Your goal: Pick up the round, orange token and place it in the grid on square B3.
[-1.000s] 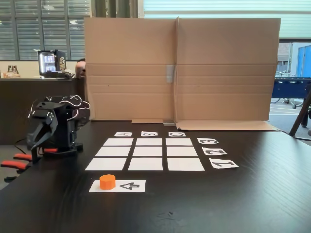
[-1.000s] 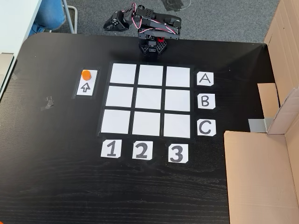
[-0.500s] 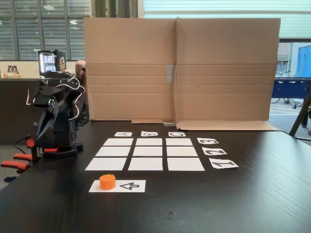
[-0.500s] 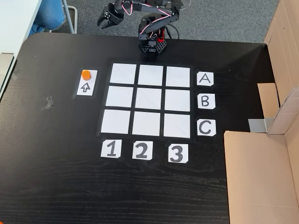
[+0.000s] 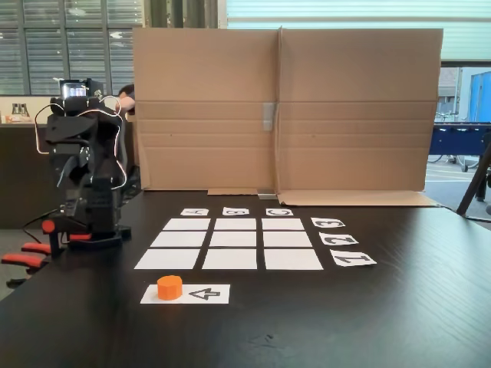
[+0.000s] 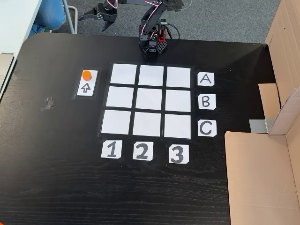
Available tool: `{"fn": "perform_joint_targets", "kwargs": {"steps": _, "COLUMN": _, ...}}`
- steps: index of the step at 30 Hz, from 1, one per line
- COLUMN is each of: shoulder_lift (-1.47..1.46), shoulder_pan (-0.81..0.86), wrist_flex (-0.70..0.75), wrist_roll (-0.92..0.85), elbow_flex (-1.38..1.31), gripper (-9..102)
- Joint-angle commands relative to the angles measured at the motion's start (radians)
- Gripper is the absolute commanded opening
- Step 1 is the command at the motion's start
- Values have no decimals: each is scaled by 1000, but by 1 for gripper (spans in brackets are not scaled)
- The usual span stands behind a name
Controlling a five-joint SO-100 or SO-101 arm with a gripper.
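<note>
The orange token [image 5: 169, 287] [image 6: 86, 74] stands on one end of a white card with a black arrow [image 6: 86, 87]. The grid [image 5: 230, 239] [image 6: 151, 100] of white paper rectangles lies beside that card. Square B3 [image 6: 178, 100] [image 5: 235, 225] is bare. The black arm [image 5: 80, 153] stands on its base [image 6: 151, 44] at the table's edge. Raised and stretched to the left in the top-down view, my gripper [image 6: 93, 21] hangs beyond the table edge, well apart from the token. Its jaws stand apart and hold nothing.
A tall cardboard wall [image 5: 284, 107] [image 6: 262, 168] closes off one side of the table. Letter cards [image 6: 206, 101] and number cards [image 6: 141, 151] border the grid. Red clamps [image 5: 23, 257] grip the table edge near the base. Something blue [image 6: 49, 14] shows past the table corner.
The arm has unfolded from its low, tucked pose and risen. In the top-down view the gripper has swung up and further left, away from the base. Token and cards have not moved.
</note>
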Motion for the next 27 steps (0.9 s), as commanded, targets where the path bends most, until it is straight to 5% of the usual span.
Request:
{"fn": "perform_joint_targets", "kwargs": {"steps": 1, "shoulder_lift": -114, "shoulder_pan": -31, "wrist_flex": 77, "wrist_roll": -31, "elbow_flex": -140, "gripper": 69}}
{"fn": "perform_joint_targets", "kwargs": {"steps": 27, "shoulder_lift": -730, "shoulder_pan": -149, "wrist_flex": 91, "wrist_roll": -328, "elbow_flex": -638, "gripper": 75}}
